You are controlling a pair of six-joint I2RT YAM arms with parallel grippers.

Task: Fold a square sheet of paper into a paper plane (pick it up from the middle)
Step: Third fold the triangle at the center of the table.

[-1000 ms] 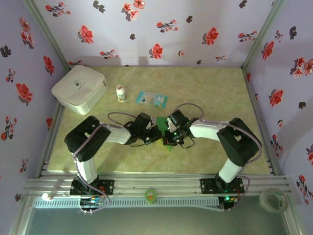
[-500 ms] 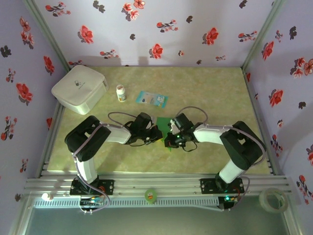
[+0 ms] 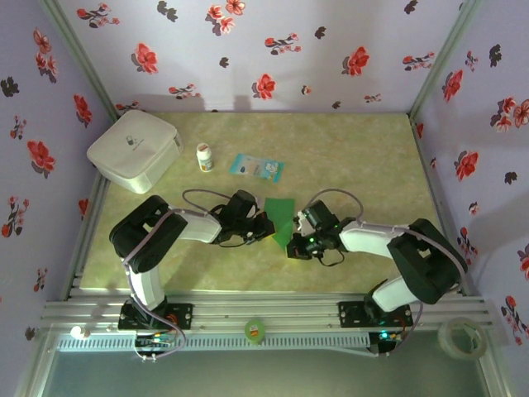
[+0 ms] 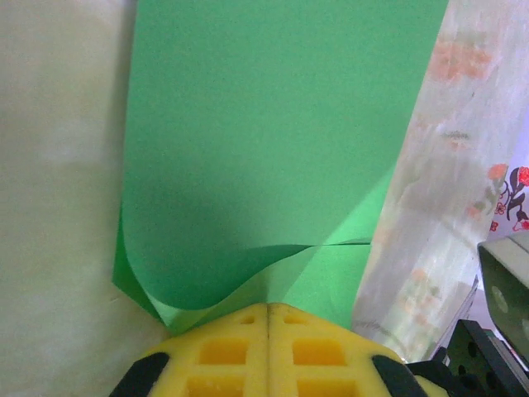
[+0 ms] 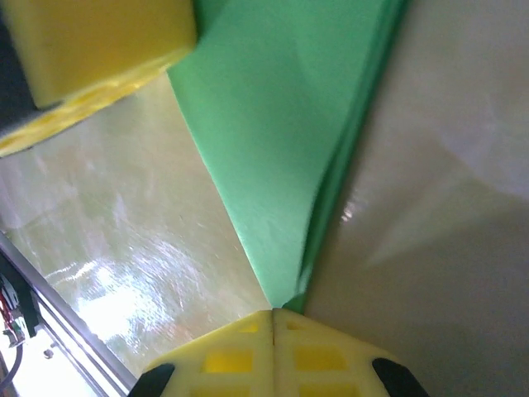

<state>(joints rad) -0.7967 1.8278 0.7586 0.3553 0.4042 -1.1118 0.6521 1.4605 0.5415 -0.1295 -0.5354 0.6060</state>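
From above, the green sheet of paper point(image 3: 280, 211) lies in the middle of the surface point(image 3: 364, 157), between the two arms. It is partly folded, and I cannot tell how many layers it has. The left pincer point(image 3: 266, 226) meets its left side. The right pincer point(image 3: 291, 246) meets its near corner. Both pincers are dark and small here, and the wrists cover them, so the fingers are hard to make out. Farther back, well apart from the sheet, are a white box point(image 3: 134, 149), a small white bottle point(image 3: 204, 157) and a blue-and-white packet point(image 3: 257, 167). The print on them is too small to read.

In the left wrist view, the left pincer point(image 4: 267, 309) has its two yellow fingers point(image 4: 223, 351) pressed together on the near edge of the sheet point(image 4: 281, 141). The sheet bends up into a curl just above them. One layer lies over another. The top of the sheet is cut off. A grey part point(image 4: 506, 285) at the right edge is cut off too.

In the right wrist view, the right pincer point(image 5: 274, 313) is closed too. Its yellow fingers point(image 5: 223, 356) nip a pointed corner of the sheet point(image 5: 264, 141). The folded layers gape a little along the right edge. The left pincer's yellow finger point(image 5: 91, 58) pokes in at the top left, blurred and half out of the picture.
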